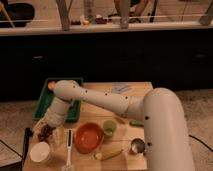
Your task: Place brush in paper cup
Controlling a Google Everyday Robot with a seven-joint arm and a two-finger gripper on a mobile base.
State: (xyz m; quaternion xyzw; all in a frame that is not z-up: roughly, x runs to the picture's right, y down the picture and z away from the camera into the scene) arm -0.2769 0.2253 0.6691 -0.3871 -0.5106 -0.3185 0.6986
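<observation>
The brush [69, 148] lies flat on the wooden table, white handle running front to back, just left of the red bowl [89, 137]. The paper cup [40, 152] stands upright at the table's front left corner, left of the brush. My gripper [47, 132] hangs from the white arm [100, 97], low over the table's left side, just behind the paper cup and left of the brush. It shows as pale fingers, and nothing visible is in it.
A light-green cup [109, 127] stands right of the red bowl. A shiny metal cup [136, 146] and a yellow corn cob [108, 154] sit at the front. A green tray [54, 105] lies behind the gripper. A black stick [26, 142] lies along the left edge.
</observation>
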